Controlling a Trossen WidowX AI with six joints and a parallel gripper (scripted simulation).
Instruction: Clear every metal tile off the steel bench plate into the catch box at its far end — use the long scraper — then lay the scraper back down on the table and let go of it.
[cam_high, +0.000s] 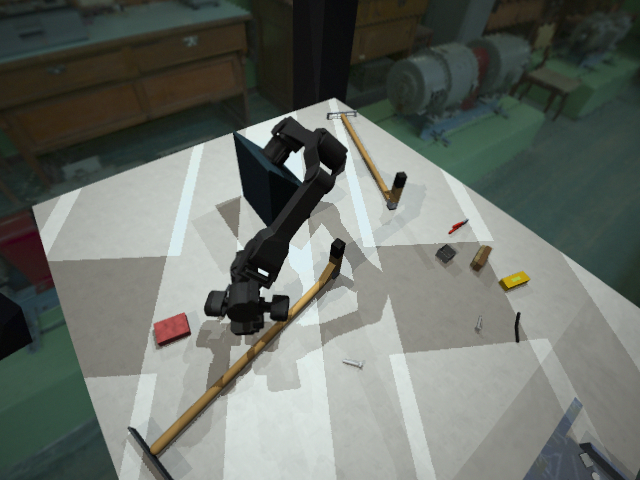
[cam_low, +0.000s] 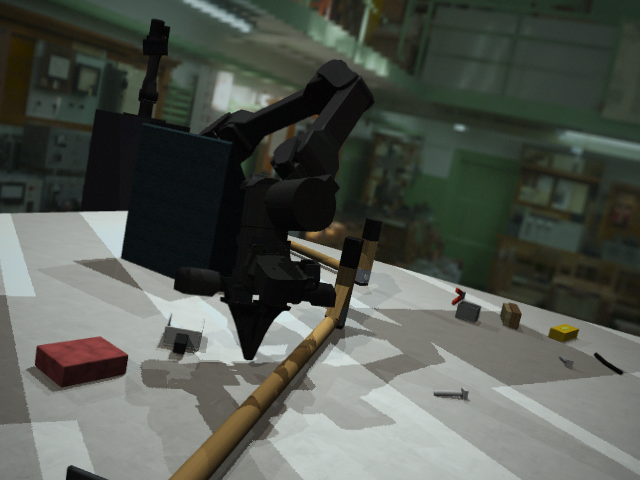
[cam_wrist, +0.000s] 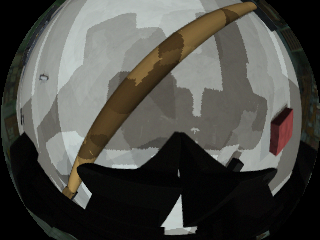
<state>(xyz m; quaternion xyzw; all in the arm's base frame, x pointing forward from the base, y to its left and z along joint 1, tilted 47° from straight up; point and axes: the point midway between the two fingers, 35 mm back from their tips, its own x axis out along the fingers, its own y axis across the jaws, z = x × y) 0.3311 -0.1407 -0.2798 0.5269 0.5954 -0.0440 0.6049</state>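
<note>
The long scraper (cam_high: 237, 367) (cam_low: 268, 384) (cam_wrist: 150, 70) lies on the table, its wooden handle running diagonally. Its dark blade (cam_high: 149, 454) is at the near left in the top view, and its black-tipped upright grip (cam_high: 337, 250) (cam_low: 351, 253) stands at the other end. My gripper (cam_low: 249, 356) (cam_wrist: 178, 136) is shut and empty, fingers pointing down above the table beside the handle, on the red block's side. The bluish steel plate (cam_high: 552, 457) shows only partly at the lower right of the top view, with small pale pieces and a dark bar. I cannot make out the catch box.
A red block (cam_high: 172, 329) (cam_low: 82, 360) (cam_wrist: 282, 131) and a small metal bracket (cam_low: 183, 336) lie near the gripper. A dark blue box (cam_high: 258, 180) (cam_low: 175, 201) and a second wooden-handled tool (cam_high: 364, 155) are behind. Bolts (cam_high: 353, 363) (cam_low: 450, 394) and several small objects lie right.
</note>
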